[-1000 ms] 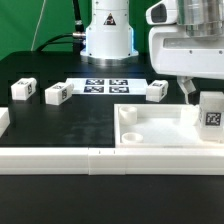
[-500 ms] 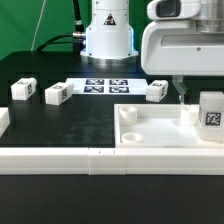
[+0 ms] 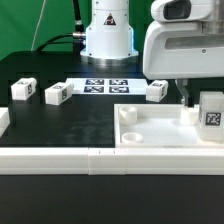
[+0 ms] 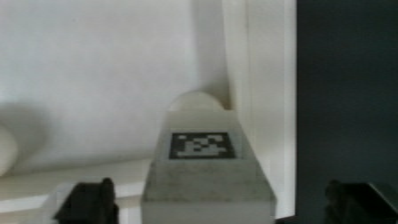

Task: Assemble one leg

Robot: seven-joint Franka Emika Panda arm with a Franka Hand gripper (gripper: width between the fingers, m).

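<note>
A leg [image 3: 211, 112], a chunky white post with a square tag, stands upright in the right corner of the white tray-like part [image 3: 160, 132]. My gripper [image 3: 192, 98] hangs over it, open. In the wrist view the tagged leg [image 4: 205, 145] sits between my two dark fingers [image 4: 86, 200], with a gap on each side, and my gripper [image 4: 217, 205] is not touching it. Three more legs lie on the black table: one [image 3: 24, 90] and another [image 3: 57, 94] at the exterior view's left, and one [image 3: 157, 91] behind the tray.
The marker board [image 3: 105, 86] lies flat in front of the robot base [image 3: 107, 35]. A long white rail [image 3: 90, 160] runs along the table's front edge. A round corner hole [image 3: 130, 113] shows in the tray's left corner.
My gripper has turned over the upright leg and started closing. The leg and the other parts have not moved.
</note>
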